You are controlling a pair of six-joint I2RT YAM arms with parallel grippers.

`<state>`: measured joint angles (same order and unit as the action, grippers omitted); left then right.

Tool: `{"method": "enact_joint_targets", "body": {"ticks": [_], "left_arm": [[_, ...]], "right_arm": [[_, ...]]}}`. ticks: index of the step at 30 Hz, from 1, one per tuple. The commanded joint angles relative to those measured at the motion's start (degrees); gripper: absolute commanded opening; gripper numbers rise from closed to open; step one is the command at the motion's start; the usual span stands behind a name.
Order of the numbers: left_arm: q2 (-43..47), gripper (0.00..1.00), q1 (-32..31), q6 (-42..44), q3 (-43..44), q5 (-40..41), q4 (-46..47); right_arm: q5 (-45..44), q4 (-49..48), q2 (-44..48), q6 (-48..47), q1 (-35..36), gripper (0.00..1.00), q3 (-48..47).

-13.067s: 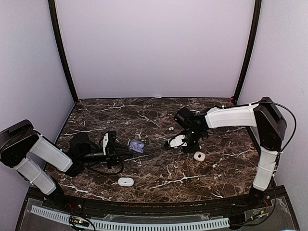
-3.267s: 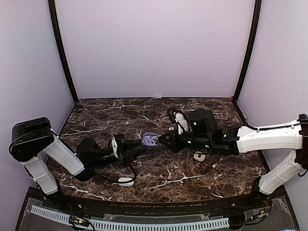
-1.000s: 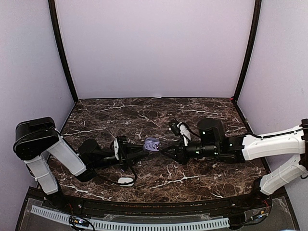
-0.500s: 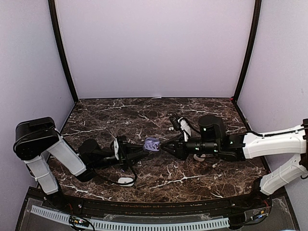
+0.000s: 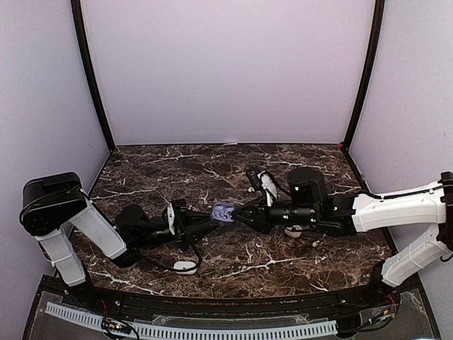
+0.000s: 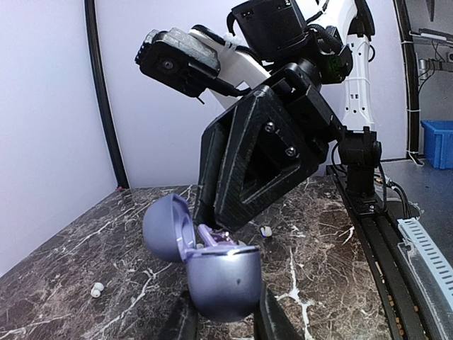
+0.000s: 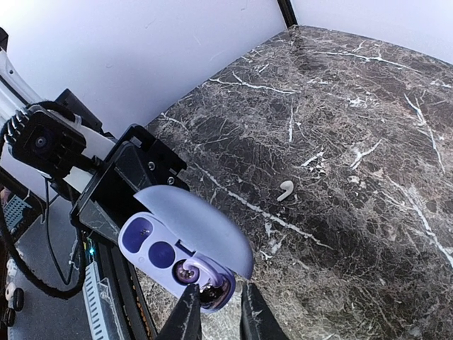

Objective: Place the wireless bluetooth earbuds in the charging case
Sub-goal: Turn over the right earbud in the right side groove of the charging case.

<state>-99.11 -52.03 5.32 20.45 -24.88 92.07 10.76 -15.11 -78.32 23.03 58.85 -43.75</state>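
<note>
A dark marble table (image 5: pixel 141 166) is seen. A white case (image 5: pixel 185 267) is laid near its front edge. A small white earbud (image 7: pixel 285 190) is laid on the bare stone.

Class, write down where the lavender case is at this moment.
In the top view the lavender case is mid-table, gripped by the left gripper on its left, with the tips of the right gripper at its right.
</note>
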Motion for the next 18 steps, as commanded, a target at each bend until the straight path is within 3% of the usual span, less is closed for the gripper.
{"method": "enact_joint_targets", "body": {"ticks": [1, 18], "left_arm": [[0.5, 0.16, -0.4, -0.4, 0.7, -1.0, 9.8], [0.5, 0.16, -0.4, -1.6, 0.9, 0.1, 10.2]], "right_arm": [[0.5, -3.0, -1.0, 1.1, -0.3, 0.2, -1.8], [6.1, -4.6, 0.3, 0.8, -0.3, 0.13, 3.6]]}}
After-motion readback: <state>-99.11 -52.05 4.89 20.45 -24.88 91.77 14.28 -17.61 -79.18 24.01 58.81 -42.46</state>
